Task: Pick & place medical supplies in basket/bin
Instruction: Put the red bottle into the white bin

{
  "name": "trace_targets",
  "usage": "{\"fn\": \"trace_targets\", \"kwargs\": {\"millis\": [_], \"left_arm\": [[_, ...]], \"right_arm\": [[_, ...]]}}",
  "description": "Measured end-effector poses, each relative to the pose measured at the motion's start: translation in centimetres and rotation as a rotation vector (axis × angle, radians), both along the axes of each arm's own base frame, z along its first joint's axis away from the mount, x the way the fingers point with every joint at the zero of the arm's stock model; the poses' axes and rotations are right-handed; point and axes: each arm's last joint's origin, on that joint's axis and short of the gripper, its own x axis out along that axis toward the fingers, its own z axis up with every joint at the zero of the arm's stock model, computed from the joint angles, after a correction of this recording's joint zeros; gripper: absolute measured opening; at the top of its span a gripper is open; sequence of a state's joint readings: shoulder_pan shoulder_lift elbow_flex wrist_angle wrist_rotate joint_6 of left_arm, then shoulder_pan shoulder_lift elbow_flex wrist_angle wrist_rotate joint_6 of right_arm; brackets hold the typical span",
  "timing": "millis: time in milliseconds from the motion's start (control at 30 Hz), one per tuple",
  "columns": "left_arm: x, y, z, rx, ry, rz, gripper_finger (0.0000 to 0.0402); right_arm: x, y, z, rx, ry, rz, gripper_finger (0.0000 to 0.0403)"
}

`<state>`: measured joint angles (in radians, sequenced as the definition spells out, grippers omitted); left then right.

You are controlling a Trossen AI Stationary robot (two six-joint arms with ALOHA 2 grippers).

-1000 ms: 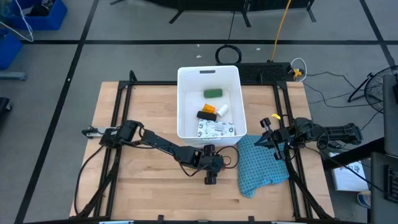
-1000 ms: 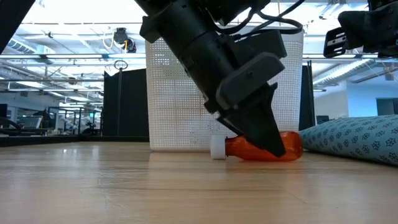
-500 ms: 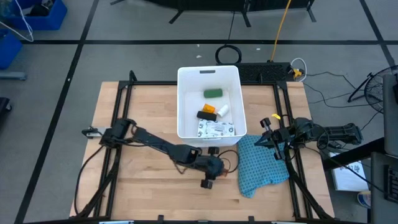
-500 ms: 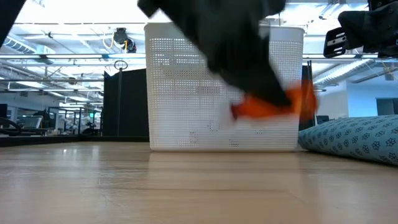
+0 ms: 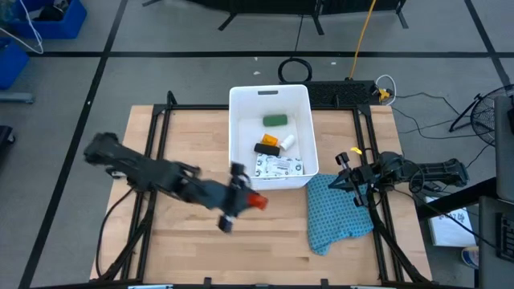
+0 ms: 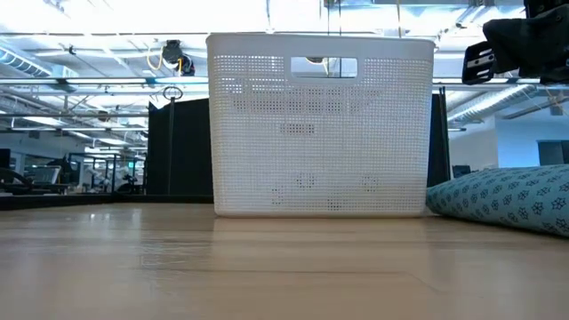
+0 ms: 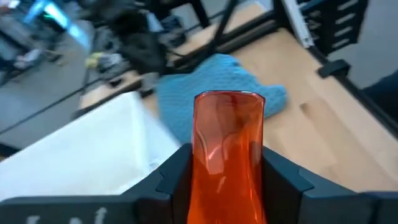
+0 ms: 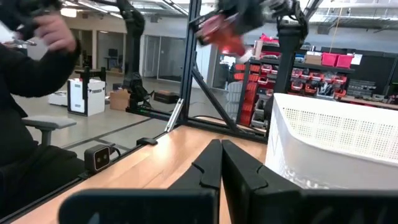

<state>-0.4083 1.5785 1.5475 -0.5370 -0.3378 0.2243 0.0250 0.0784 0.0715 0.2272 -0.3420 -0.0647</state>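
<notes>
My left gripper (image 5: 241, 201) hangs in the air over the table, near the basket's near-left corner, shut on the small red-orange bottle (image 5: 258, 201). The right wrist view shows that bottle (image 8: 225, 34) high up. The white basket (image 5: 241, 104) stands at the table's far middle. It holds a green bar (image 5: 275, 120), a black block (image 5: 263, 148), an orange piece (image 5: 271, 140), a small white bottle (image 5: 287, 143) and a white-green packet (image 5: 279, 166). My right gripper (image 8: 220, 163) waits shut at the table's right edge. My left gripper pinches the red-orange bottle's body (image 7: 227, 180) between its two fingers (image 7: 177, 177). The bottle's flat end (image 7: 229, 99) sticks out past the fingertips, toward the table's right. The bottle is lifted clear of the table.
A blue-teal patterned cloth (image 5: 337, 210) lies on the table right of the basket's near corner, also in the low view (image 6: 507, 200). Black frame rails (image 5: 157, 152) run along both table sides. A person (image 8: 31, 74) sits at the table's near side.
My left gripper has risen from the table with the red-orange bottle and moved toward the table's left. The bottle lay on its side on the table before the basket; now it is lifted clear and out of the low view.
</notes>
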Motion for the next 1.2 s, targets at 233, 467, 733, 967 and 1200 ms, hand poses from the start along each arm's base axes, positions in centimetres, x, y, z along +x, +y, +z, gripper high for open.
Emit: {"fn": "trace_targets", "kwargs": {"millis": [233,467,733,967,1200], "left_arm": [[-5.5,3.7,3.2,0.037,-0.038,0.099,0.0154],[-10.3,8.0,-1.8,-0.084,-0.12,0.16,0.0144],[-15.5,10.0,-11.1,-0.302,-0.544,0.079,0.015],[-18.1,11.5,-15.6,-0.454,-0.745,0.2,0.0144],[-16.6,12.8,-11.1,-0.513,-0.668,0.305,0.0143]], "right_arm": [[0.0,0.0,0.0,-0.001,0.0,0.0,0.0],[0.0,0.0,0.0,0.0,0.0,0.001,0.0],[0.0,0.0,0.0,-0.001,0.0,0.001,0.0],[0.0,0.0,0.0,-0.007,-0.002,0.0,0.0],[0.0,0.0,0.0,-0.028,-0.011,-0.005,0.0]]}}
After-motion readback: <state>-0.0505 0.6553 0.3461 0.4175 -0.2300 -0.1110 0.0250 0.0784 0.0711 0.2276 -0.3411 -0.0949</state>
